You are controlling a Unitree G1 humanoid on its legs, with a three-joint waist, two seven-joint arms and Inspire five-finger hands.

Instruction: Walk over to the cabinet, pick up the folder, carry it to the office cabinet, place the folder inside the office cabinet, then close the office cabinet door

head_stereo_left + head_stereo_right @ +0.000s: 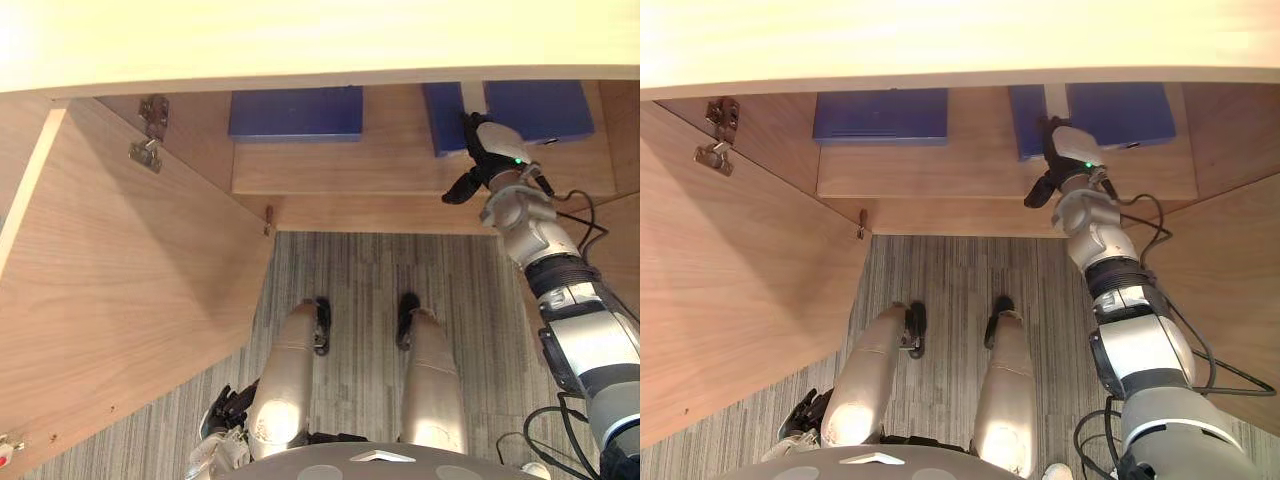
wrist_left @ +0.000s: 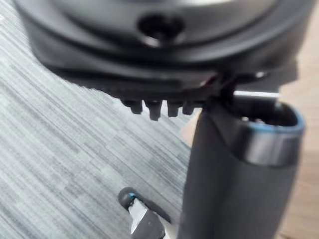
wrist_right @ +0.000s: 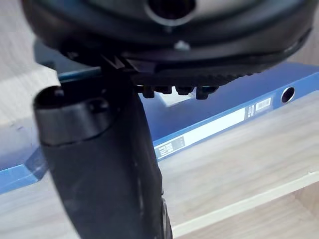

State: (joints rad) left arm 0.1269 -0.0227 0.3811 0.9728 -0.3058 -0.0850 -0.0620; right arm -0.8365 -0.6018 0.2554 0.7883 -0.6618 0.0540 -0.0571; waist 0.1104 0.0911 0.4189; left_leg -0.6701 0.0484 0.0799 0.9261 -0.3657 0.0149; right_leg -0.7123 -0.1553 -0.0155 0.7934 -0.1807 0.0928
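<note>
Inside, two blue folders point(image 1: 296, 112) (both lying flat), right hand point(image 1: 492, 142) over one.

Silver-grey right arm point(image 1: 585, 340), black joint rings, dark right hand point(image 1: 487, 140) with green light, dark left hand point(image 1: 225, 410)

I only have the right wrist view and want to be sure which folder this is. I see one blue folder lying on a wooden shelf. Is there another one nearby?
Observer: Yes. A second blue folder lies flat on the same shelf, to the robot's left of the folder at the right hand, with bare wood between them.
Operator: Is the other hand free for the door afterwards?
Observer: It holds nothing. The left hand hangs low above the carpet, near the lower edge of the cabinet door, which is swung open on the robot's left.
</note>
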